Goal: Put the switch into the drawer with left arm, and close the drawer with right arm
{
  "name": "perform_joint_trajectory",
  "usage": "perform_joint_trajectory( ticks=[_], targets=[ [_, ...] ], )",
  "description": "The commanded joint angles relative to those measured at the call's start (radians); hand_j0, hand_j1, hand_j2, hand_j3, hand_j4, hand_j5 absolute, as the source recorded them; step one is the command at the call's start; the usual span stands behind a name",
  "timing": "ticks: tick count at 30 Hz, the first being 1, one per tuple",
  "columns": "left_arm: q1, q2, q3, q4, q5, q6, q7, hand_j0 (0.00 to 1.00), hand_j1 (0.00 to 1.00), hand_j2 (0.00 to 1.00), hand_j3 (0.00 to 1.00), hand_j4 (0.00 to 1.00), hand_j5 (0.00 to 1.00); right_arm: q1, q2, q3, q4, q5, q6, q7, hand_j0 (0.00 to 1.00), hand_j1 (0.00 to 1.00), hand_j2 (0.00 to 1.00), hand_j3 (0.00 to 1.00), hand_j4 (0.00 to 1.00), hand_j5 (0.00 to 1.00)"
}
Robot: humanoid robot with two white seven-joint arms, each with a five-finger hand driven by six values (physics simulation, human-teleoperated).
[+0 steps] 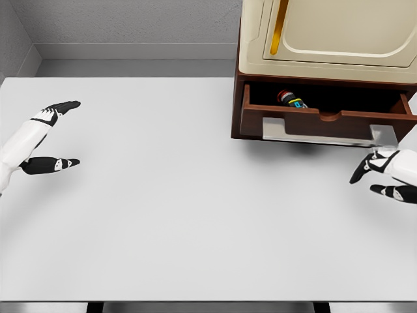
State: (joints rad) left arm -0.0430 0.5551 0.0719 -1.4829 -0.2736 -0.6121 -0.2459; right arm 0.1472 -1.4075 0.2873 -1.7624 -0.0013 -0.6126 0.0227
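Head view, looking down on a white table (169,215). Grey wall and floor behind it.

Cabinet (326,39) at the table's far right corner: cream upper body with a rounded panel and a yellow strip, dark brown wooden base. Drawer (326,120) in the base stands pulled out toward the robot. Its front board has a small notch cut in the top edge near the middle. A pale grey plate shows under the drawer front.

Switch (291,100) lies inside the drawer, toward its left end. Small item, red at one tip, dark body with blue and yellow marks. It rests in the drawer, its lower end meeting the front board's top edge in view. Finer detail too small to make out.

Left hand (52,137) at the left edge, over the table, well away from the cabinet. White forearm, black fingertips. Fingers (65,104) spread wide from the thumb, one pointing up and right, the thumb lower, pointing right. Nothing held.

Right hand (386,175) at the right edge, just below and in front of the drawer's right end. Fingers (359,173) loosely parted, tips angled down and left. Holds nothing. Whether it touches the drawer front I can't tell; no gap shows between them.
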Motion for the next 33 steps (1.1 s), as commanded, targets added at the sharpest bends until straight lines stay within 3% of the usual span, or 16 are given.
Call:
perform_joint_trajectory(
  ticks=[1,17,21,33],
  targets=[
    [0.0,0.0,0.0,0.0,0.008,0.001,0.0,1.0,1.0,1.0,1.0,1.0,1.0,0.0,-0.01,-0.002,-0.002,-0.02,0.002,-0.006,0.59,0.59,0.59,0.59,0.59,0.59],
    [0.0,0.0,0.0,-0.002,0.008,0.001,0.0,1.0,1.0,1.0,1.0,1.0,1.0,-0.038,0.025,-0.02,0.003,-0.023,0.002,-0.01,0.59,0.59,0.59,0.59,0.59,0.59],
    [0.0,0.0,0.0,-0.002,0.008,0.001,0.0,1.0,1.0,1.0,1.0,1.0,1.0,-0.06,0.07,-0.019,-0.003,0.003,0.002,-0.007,0.59,0.59,0.59,0.59,0.59,0.59],
    [-0.002,0.006,0.0,0.007,0.005,0.001,0.0,1.0,1.0,1.0,1.0,1.0,1.0,-0.032,0.102,-0.007,-0.005,0.058,0.002,-0.001,0.57,0.57,0.57,0.57,0.57,0.57]
  ],
)
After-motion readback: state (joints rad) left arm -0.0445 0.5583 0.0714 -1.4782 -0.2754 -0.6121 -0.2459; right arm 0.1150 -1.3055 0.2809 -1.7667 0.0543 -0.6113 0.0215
